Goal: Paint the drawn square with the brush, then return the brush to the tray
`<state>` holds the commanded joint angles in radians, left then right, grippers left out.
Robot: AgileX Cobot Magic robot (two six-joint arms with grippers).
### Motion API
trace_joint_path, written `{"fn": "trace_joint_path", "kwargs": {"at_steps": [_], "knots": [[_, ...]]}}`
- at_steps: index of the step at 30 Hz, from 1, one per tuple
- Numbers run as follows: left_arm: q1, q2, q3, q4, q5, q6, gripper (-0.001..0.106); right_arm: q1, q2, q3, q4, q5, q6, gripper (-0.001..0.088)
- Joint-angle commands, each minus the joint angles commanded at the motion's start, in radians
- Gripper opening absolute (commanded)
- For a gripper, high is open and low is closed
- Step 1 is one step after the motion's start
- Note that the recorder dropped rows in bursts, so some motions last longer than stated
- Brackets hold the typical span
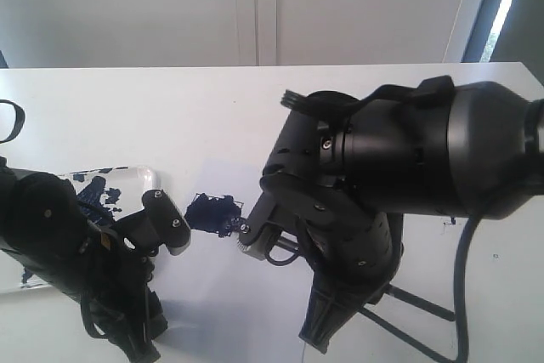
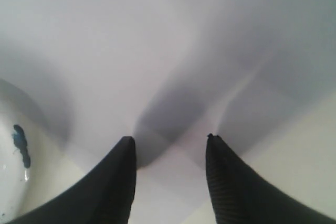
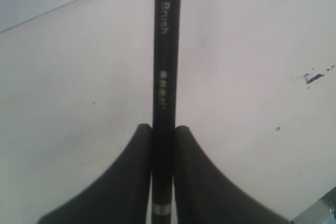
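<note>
The drawn square on the white paper sheet is filled with blotchy dark navy paint. My right gripper hangs just right of the square and is shut on the brush. Its black handle runs out past the fingertips, and a silvery band shows between the jaws. In the exterior view the bristles show at the square. The paint-smeared tray lies at the left, partly behind my left arm. My left gripper sits between tray and square, open and empty over the paper.
The right arm's bulky black body covers the middle and right of the table. A black cable loops down at the right. The tray's rim with a navy spot shows beside the left fingers. Small dark specks mark the tabletop.
</note>
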<state>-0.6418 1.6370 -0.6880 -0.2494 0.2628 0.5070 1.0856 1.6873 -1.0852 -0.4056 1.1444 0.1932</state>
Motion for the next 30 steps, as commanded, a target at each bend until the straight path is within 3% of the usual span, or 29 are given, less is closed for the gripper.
{"fn": "trace_joint_path", "kwargs": {"at_steps": [5, 10, 17, 30], "knots": [[0.0, 0.0, 0.0, 0.0, 0.0, 0.0, 0.048, 0.0, -0.022, 0.0, -0.032, -0.07, 0.043, 0.0], [0.0, 0.0, 0.0, 0.0, 0.0, 0.0, 0.048, 0.0, -0.075, 0.0, -0.126, -0.07, 0.102, 0.0], [0.0, -0.009, 0.0, 0.0, -0.007, 0.0, 0.048, 0.0, -0.162, 0.0, -0.145, -0.058, 0.115, 0.0], [0.0, -0.177, 0.0, 0.0, -0.009, -0.022, 0.048, 0.0, -0.375, 0.0, -0.135, -0.06, 0.151, 0.0]]}}
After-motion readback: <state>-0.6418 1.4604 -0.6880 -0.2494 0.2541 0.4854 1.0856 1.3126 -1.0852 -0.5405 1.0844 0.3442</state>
